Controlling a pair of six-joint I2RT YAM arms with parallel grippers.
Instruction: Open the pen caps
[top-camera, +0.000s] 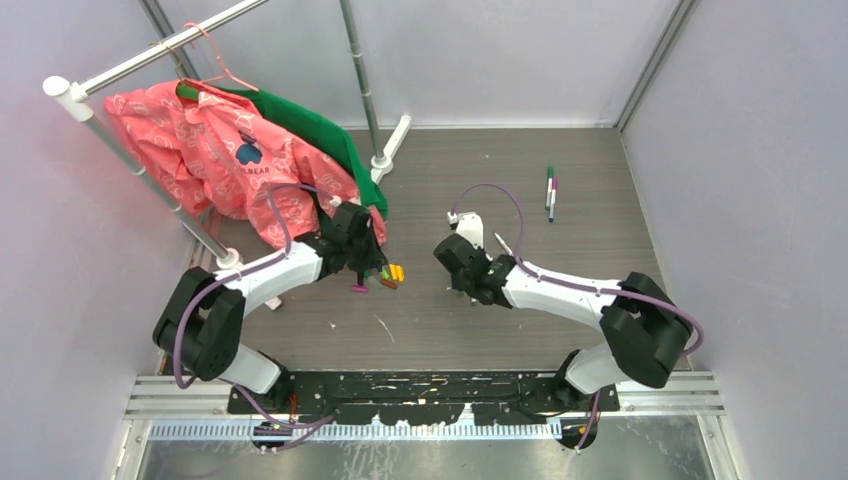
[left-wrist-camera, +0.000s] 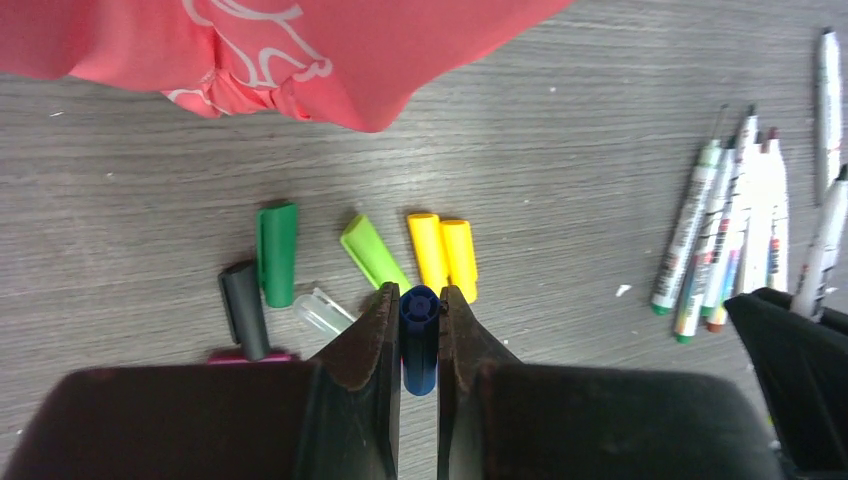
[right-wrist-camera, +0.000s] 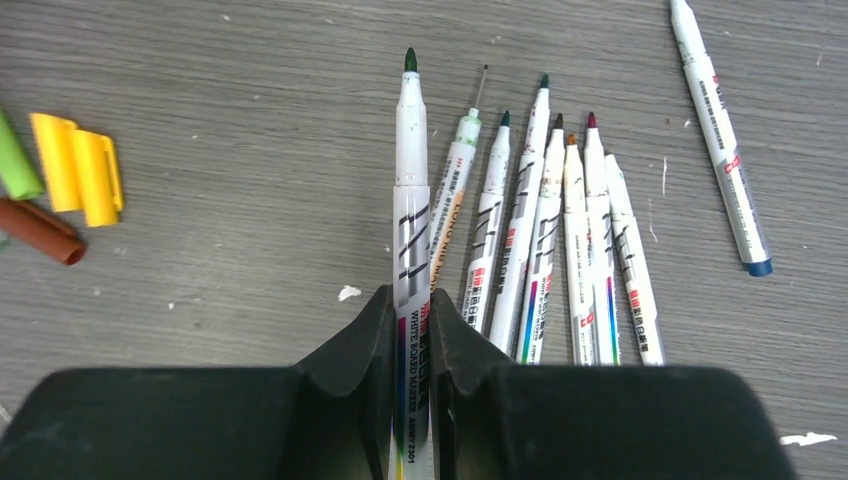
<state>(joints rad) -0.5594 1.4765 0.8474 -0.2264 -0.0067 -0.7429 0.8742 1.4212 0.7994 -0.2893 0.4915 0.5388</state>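
My left gripper (left-wrist-camera: 419, 292) is shut on a dark blue pen cap (left-wrist-camera: 419, 335), held just above the table. Loose caps lie beyond it: dark green (left-wrist-camera: 277, 252), dark grey (left-wrist-camera: 243, 308), clear (left-wrist-camera: 322, 311), light green (left-wrist-camera: 373, 252), two yellow (left-wrist-camera: 445, 255) and magenta (left-wrist-camera: 250, 355). My right gripper (right-wrist-camera: 411, 295) is shut on a white pen barrel (right-wrist-camera: 411, 200) whose dark tip is bare. Several uncapped pens (right-wrist-camera: 545, 230) lie side by side to its right. In the top view the left gripper (top-camera: 372, 262) and the right gripper (top-camera: 462, 280) flank the cap cluster (top-camera: 390, 275).
A pink shirt (top-camera: 210, 150) and a green garment (top-camera: 320, 135) hang on a rack at the back left; the pink cloth (left-wrist-camera: 300, 50) hangs just beyond the caps. Two capped pens (top-camera: 551, 190) lie at the back right. Another pen (right-wrist-camera: 718, 130) lies apart.
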